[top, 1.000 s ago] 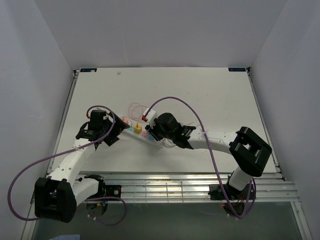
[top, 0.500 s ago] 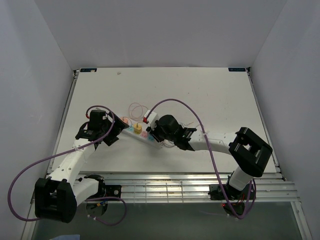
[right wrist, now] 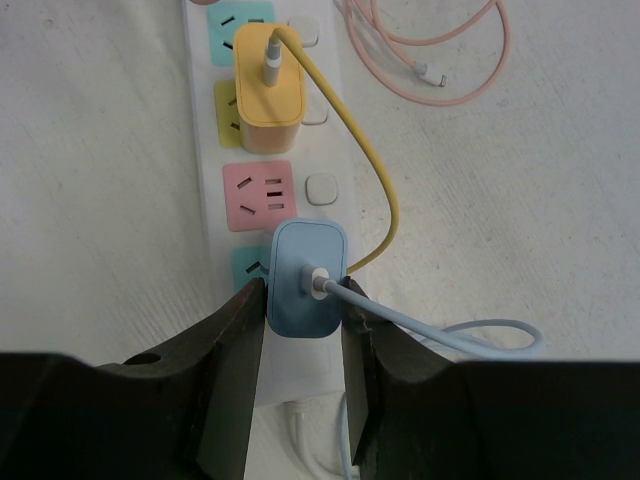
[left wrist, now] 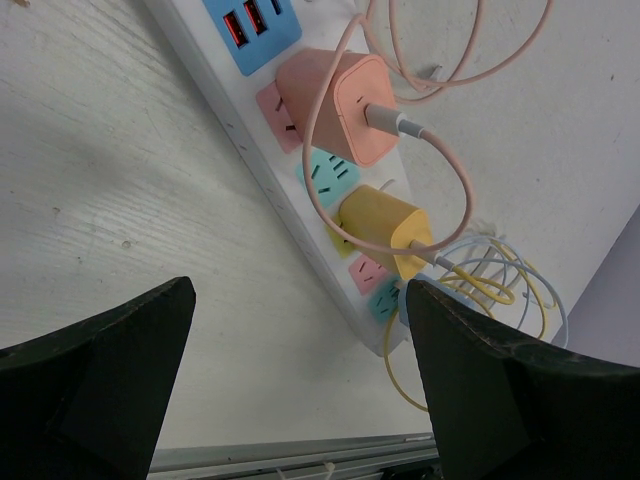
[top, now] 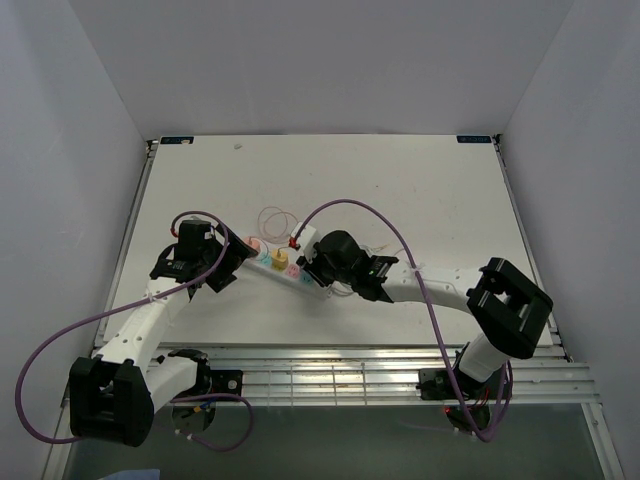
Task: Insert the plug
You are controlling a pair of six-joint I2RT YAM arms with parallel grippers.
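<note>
A white power strip [top: 268, 264] lies on the table with coloured sockets. A pink plug [left wrist: 335, 105] and a yellow plug [left wrist: 385, 222] sit in it; the yellow one also shows in the right wrist view [right wrist: 268, 100]. My right gripper [right wrist: 305, 292] is shut on a blue plug [right wrist: 300, 300] with a light blue cable. The plug is held over the teal end socket [right wrist: 246, 264], below a free pink socket [right wrist: 260, 196]. My left gripper [left wrist: 298, 295] is open and empty above the table beside the strip [left wrist: 300, 250]. In the top view it is at the strip's left end [top: 228, 262].
Loose pink cable [right wrist: 430, 60] coils on the table beyond the strip. Yellow and light blue cables [left wrist: 480, 285] lie tangled past the strip's end. Purple arm cables [top: 370, 215] arch over the table. A metal rail [top: 330, 375] runs along the near edge.
My right gripper with the blue plug has shifted slightly along the strip's end. The left arm has barely moved.
</note>
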